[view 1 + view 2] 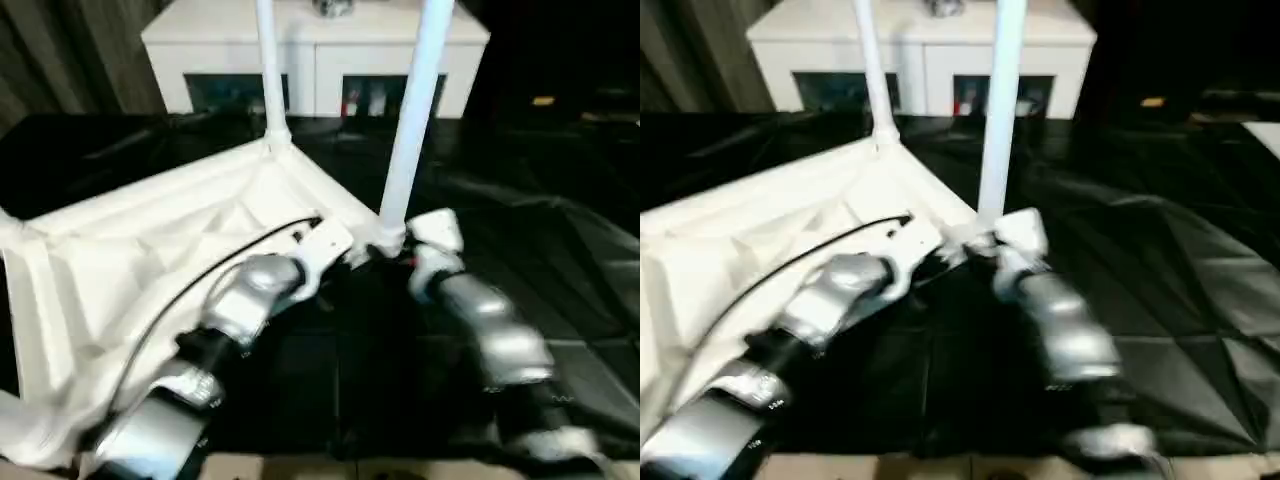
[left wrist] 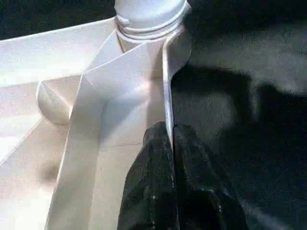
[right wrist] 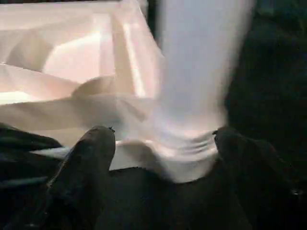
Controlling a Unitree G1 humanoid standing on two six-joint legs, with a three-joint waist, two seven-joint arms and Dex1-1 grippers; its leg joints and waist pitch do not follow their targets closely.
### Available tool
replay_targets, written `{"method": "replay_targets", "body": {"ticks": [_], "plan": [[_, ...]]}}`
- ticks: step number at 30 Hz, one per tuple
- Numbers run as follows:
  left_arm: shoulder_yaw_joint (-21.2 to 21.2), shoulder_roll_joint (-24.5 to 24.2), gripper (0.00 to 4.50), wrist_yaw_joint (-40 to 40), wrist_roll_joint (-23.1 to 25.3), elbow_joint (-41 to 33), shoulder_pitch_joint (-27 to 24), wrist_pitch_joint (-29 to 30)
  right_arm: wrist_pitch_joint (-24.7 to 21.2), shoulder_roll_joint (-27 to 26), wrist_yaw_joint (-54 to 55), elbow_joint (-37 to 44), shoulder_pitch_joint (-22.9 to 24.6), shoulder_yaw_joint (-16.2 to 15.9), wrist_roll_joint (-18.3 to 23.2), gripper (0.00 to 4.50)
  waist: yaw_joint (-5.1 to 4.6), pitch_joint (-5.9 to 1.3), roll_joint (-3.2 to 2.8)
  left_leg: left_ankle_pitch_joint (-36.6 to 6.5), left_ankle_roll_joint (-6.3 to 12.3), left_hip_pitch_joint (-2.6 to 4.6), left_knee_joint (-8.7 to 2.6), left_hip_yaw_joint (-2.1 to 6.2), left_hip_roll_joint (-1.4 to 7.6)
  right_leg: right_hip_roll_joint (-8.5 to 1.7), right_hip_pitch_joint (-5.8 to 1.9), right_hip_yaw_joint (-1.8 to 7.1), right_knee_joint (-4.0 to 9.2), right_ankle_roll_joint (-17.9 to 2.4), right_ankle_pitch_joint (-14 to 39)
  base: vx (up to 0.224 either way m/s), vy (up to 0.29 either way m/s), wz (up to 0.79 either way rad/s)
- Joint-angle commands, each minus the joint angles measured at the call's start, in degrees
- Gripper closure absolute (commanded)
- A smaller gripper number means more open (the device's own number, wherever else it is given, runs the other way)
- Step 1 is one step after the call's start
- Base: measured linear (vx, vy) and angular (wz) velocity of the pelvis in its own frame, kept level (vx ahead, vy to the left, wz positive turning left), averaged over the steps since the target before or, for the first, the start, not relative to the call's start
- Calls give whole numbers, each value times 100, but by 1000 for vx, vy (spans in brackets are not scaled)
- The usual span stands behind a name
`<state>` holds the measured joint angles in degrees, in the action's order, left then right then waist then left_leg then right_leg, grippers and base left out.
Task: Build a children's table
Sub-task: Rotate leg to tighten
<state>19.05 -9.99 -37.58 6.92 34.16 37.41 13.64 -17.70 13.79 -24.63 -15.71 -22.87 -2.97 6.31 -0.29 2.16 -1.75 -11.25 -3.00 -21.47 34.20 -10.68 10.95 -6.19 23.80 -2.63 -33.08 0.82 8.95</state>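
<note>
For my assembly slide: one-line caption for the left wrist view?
Left gripper pinching the upturned table top's side wall just below a leg seated in its corner socket.

Left gripper [image 2: 171, 143] pinching table top's rim [image 2: 166, 86], leg [image 2: 148, 12] socketed beyond

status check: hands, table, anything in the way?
Left hand shut on the table rim. Right hand open around the near leg base. Four legs standing in sockets. Nothing blocking.
</note>
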Motion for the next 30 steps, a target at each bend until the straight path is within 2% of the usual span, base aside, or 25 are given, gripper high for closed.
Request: {"method": "replay_targets", "body": {"ticks": [1, 3, 5, 7, 9, 10, 11, 12, 15, 18, 21, 25, 30], "plan": [[114, -227, 450, -360, -27, -224, -209, -25, -65, 311, -638, 296, 166, -82, 95, 83, 64, -411, 41, -462, 756, 31, -342, 24, 129, -116, -376, 111, 176, -1684, -345, 0, 0, 0], [173, -391, 450, -659, -110, -379, -318, -43, 15, 689, -1106, 440, 296, -164, 79, 83, 82, -397, 47, -503, 806, 38, -342, 9, 130, -124, -365, 112, 187, -1759, -238, 0, 0, 0], [239, -561, 450, -1066, -212, -520, -422, -180, 75, 988, -1517, 545, 402, -223, 137, 83, 91, -379, 45, -676, 770, 38, -358, 3, 143, -125, -359, 115, 207, -1758, 46, 0, 0, 0], [327, -787, 450, -1755, -441, -816, -586, -313, 138, 1280, -1910, 622, 480, -292, 213, 83, 90, -346, 51, -1081, 619, 59, -400, 3, 162, -129, -340, 120, 263, -1665, 640, 0, 0, 0], [408, -1012, 450, -2461, -737, -1278, -768, -239, 139, 1458, -2251, 702, 526, -361, 293, 83, 87, -335, 57, -1289, 491, 72, -427, 6, 178, -137, -323, 130, 281, -1601, 945, 0, 0, 0], [419, -1064, 450, -2582, -794, -1414, -806, -128, 134, 1502, -2352, 731, 535, -390, 305, 83, 89, -327, 50, -1381, 428, 100, -441, 0, 196, -127, -297, 136, 287, -1592, 1035, 0, 0, 0], [422, -1088, 450, -2628, -817, -1484, -824, -65, 127, 1526, -2408, 752, 542, -403, 312, 83, 88, -322, 43, -1399, 391, 96, -443, -3, 196, -125, -294, 141, 277, -1587, 1039, 0, 0, 0], [424, -1107, 450, -2645, -810, -1538, -819, -31, 141, 1528, -2593, 760, 540, -479, 334, 83, 97, -304, 33, -1522, 358, 136, -453, -19, 199, -101, -253, 144, 307, -1549, 1098, 0, 0, 0], [431, -1101, 450, -2631, -773, -1509, -786, -78, 215, 1461, -2620, 643, 494, -583, 241, 83, 97, -302, 63, -1583, 263, 108, -466, -9, 185, -124, -270, 148, 311, -1430, 1339, 0, 0, 0], [394, -1062, 450, -2516, -729, -1395, -738, -166, 294, 1449, -2732, 576, 490, -713, 203, 83, 124, -318, 60, -1504, 221, 137, -454, -19, 188, -117, -248, 160, 310, -1417, 1239, 0, 0, 0], [385, -1076, 450, -2527, -734, -1388, -738, -177, 291, 1475, -2854, 585, 514, -752, 243, 83, 192, -336, 59, -1263, 288, 119, -437, -27, 183, -120, -273, 162, 274, -1431, 942, 0, 0, 0], [376, -1129, 450, -2577, -711, -1467, -764, -109, 335, 1502, -2896, 502, 522, -748, 196, 83, 212, -353, 66, -983, 402, 104, -407, -32, 169, -123, -299, 156, 233, -1510, 614, 0, 0, 0], [367, -1120, 450, -2558, -697, -1437, -764, -140, 318, 1486, -2907, 446, 539, -733, 228, 130, 210, -342, 61, -1132, 368, 107, -420, -26, 174, -125, -296, 154, 258, -1482, 879, 0, 0, 0]]}}
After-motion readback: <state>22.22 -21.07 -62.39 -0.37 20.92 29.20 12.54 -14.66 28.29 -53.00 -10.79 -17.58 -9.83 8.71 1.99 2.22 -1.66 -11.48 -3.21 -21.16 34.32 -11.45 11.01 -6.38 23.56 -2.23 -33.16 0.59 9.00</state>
